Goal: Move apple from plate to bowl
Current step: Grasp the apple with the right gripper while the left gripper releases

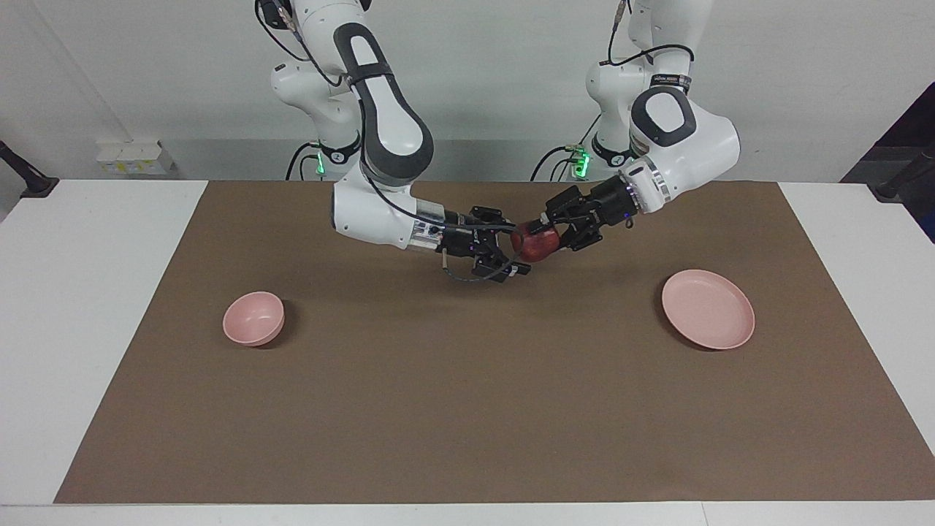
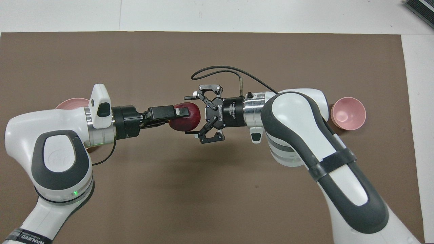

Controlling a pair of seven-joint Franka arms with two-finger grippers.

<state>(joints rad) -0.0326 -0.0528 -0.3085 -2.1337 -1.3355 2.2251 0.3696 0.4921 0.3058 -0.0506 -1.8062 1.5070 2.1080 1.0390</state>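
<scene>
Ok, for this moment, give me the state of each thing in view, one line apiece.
apple: held in the air over the mat's middle, off the plate.
left end effector: shut on the apple.
right end effector: open, its fingers on either side of the apple.
plate: empty, flat on the mat toward the left arm's end.
bowl: empty, upright toward the right arm's end.
</scene>
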